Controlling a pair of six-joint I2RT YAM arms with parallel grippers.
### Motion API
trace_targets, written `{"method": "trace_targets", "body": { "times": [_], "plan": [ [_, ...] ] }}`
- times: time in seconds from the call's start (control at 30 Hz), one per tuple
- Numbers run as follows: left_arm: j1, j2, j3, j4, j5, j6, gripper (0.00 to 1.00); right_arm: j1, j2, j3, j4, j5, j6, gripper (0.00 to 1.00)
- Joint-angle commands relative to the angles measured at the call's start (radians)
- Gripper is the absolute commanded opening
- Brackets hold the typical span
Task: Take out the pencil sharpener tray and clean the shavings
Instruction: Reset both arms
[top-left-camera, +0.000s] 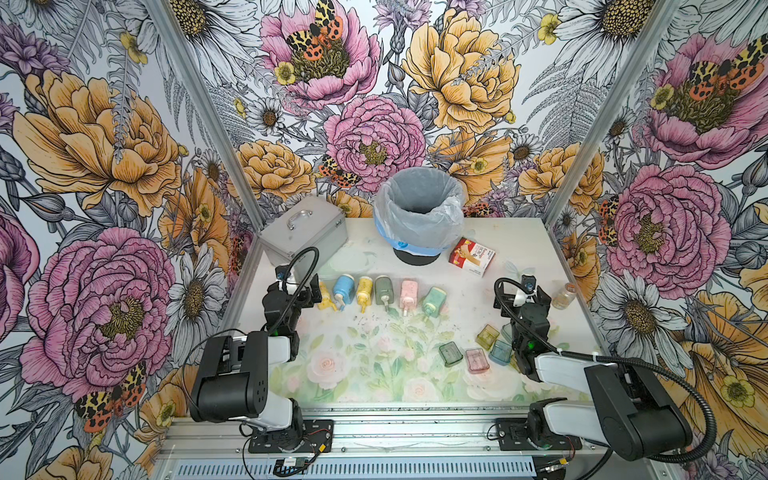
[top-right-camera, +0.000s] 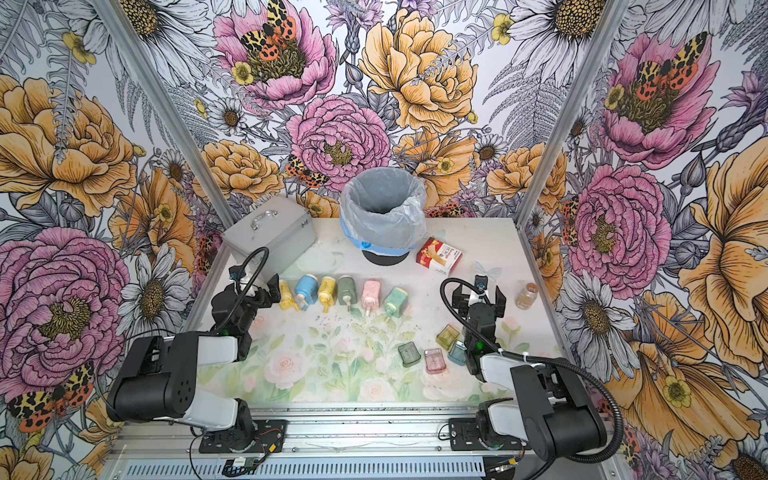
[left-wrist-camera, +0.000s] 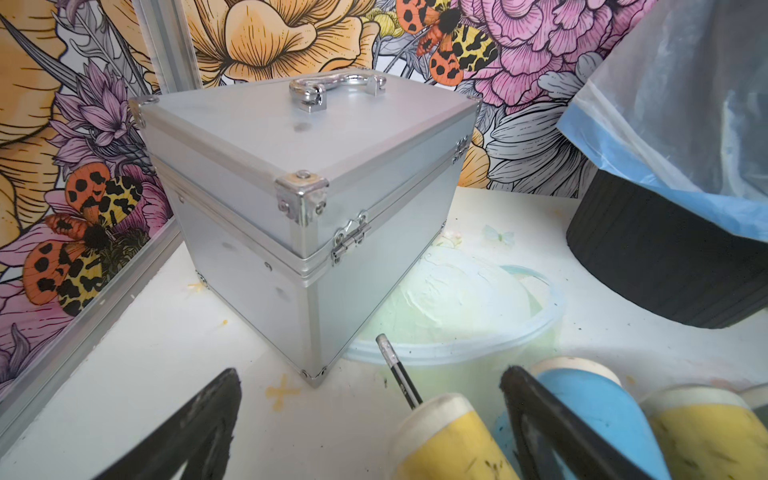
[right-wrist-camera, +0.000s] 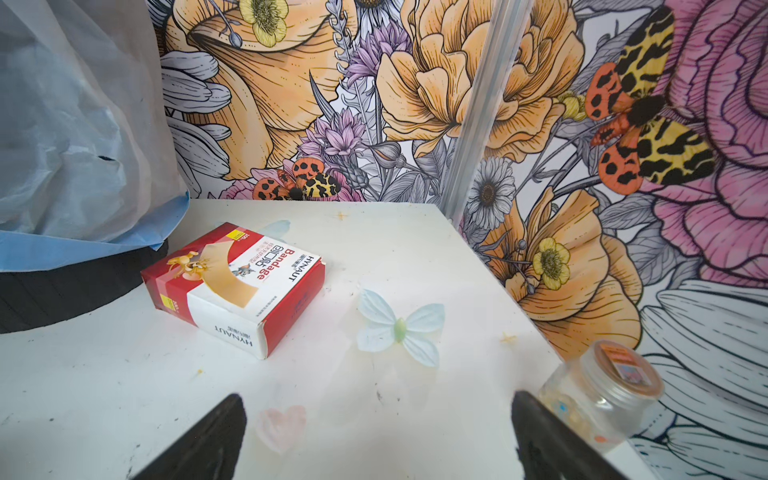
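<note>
Several pastel pencil sharpeners lie in a row across the table, from a yellow one (top-left-camera: 324, 297) to a teal one (top-left-camera: 434, 301). Several small see-through trays lie apart from them at the right: olive (top-left-camera: 487, 336), green (top-left-camera: 451, 354), pink (top-left-camera: 476, 360) and blue (top-left-camera: 500, 351). Dark shavings (top-left-camera: 374, 318) speckle the table just in front of the row. My left gripper (top-left-camera: 296, 286) (left-wrist-camera: 370, 378) is open at the row's left end. The yellow sharpener (left-wrist-camera: 449, 440), with a pencil (left-wrist-camera: 399, 374) sticking out of it, lies below and to the right of its jaws. My right gripper (top-left-camera: 521, 289) (right-wrist-camera: 378, 399) is open over bare table, holding nothing.
A silver case (top-left-camera: 303, 232) stands at the back left. A lined bin (top-left-camera: 419, 216) stands at the back middle, with a red bandage box (top-left-camera: 471, 255) beside it. A small jar (top-left-camera: 564, 296) lies near the right wall.
</note>
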Motion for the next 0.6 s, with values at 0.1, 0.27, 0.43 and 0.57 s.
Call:
{"method": "trace_targets", "body": {
  "times": [0.1,0.27,0.43,0.57],
  "plan": [
    [-0.002,0.051,-0.003,0.096,0.062,0.002,0.99,-0.015,0.154,-0.035,0.306,-0.009,-0.036,1.00],
    [-0.013,0.051,0.024,0.044,0.086,0.025,0.99,-0.020,0.193,-0.032,0.338,-0.009,-0.030,1.00],
    [-0.049,0.045,0.044,-0.007,0.031,0.054,0.99,-0.050,0.210,-0.033,0.351,-0.031,-0.001,1.00],
    [-0.049,0.045,0.048,-0.013,0.012,0.045,0.99,-0.065,0.262,-0.004,0.350,-0.064,0.001,1.00]
  ]
}}
